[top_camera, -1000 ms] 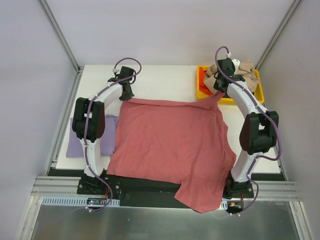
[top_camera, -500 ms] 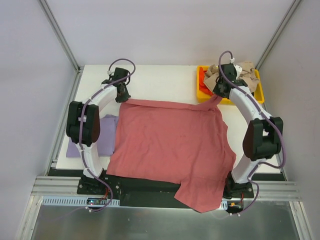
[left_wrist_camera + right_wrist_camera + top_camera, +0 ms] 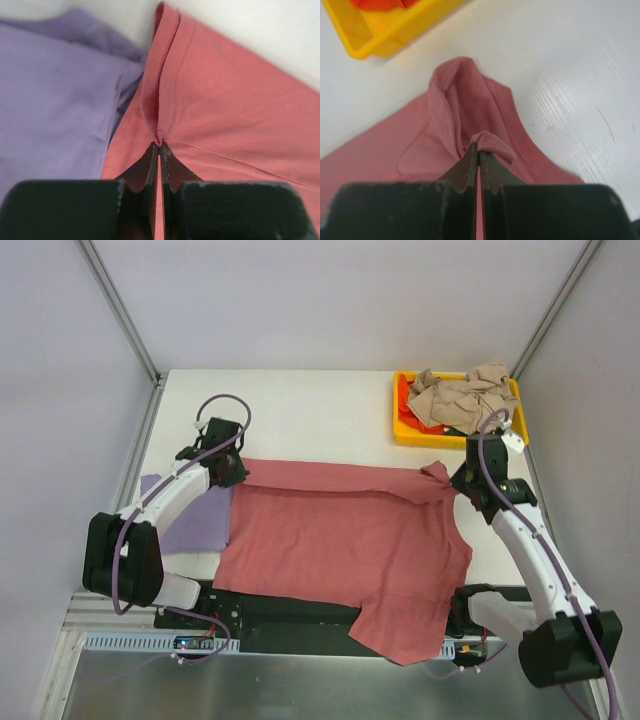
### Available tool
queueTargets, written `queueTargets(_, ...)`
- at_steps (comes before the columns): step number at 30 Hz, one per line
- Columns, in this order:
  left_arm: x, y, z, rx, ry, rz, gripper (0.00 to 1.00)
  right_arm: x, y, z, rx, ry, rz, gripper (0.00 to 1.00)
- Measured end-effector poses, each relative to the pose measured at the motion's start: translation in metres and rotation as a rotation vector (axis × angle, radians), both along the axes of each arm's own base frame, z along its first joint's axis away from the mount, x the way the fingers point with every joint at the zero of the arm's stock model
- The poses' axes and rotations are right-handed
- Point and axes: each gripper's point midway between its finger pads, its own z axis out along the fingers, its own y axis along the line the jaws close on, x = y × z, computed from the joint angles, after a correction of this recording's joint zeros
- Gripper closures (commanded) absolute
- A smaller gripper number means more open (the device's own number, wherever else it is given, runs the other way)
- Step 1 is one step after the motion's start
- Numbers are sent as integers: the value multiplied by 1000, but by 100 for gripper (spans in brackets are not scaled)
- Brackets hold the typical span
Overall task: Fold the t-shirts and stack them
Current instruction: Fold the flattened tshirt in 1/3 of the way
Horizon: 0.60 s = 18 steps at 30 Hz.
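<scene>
Top external view: the pink shirt [image 3: 340,540] lies spread across the middle of the table [image 3: 310,400]. Its far edge is doubled over into a band, and its lower right part hangs over the near edge. The left gripper [image 3: 230,466] pinches the band's left end and the right gripper [image 3: 462,480] pinches its right end. In the left wrist view the jaws are clenched on a pink seam, with the lavender shirt [image 3: 50,100] touching it on the left. In the right wrist view the jaws grip a bunched pink fold. At upper right of the top view, the tray [image 3: 415,437] holds a beige shirt [image 3: 460,395] and a red shirt [image 3: 403,393].
</scene>
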Motion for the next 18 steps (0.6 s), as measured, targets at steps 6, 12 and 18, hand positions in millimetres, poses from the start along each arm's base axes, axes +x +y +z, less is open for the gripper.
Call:
queueTargets(6, -46, 3, -28, -34, 79, 3, 100, -63, -5, -38, 48, 68, -28, 85)
queueTargets(12, -67, 3, -39, -59, 122, 14, 68, -111, -9, -66, 91, 131, -75, 23)
queueTargets(18, -73, -8, -21, -88, 90, -31, 1, -111, -11, -57, 48, 102, -8, 20)
